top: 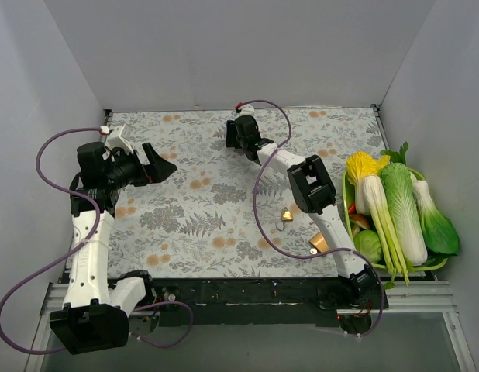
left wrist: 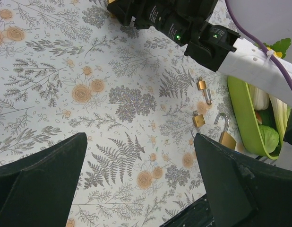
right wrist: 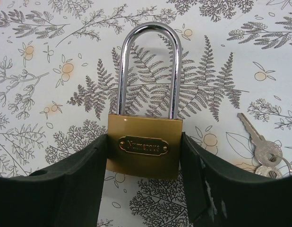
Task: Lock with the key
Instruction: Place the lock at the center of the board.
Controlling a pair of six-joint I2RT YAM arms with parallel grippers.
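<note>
Key [right wrist: 257,142] just right of right jaws

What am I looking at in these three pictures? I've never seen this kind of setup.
Two white robot arms are bolted at the near edge of a table covered in a floral cloth. One picture looks down from above; the other two come from cameras on each wrist. The right hand grips a brass padlock by its body, with keys lying on the cloth beside it. The left hand is open and holds nothing. Three smaller padlocks lie on the cloth near a green basket of vegetables at the right.
</note>
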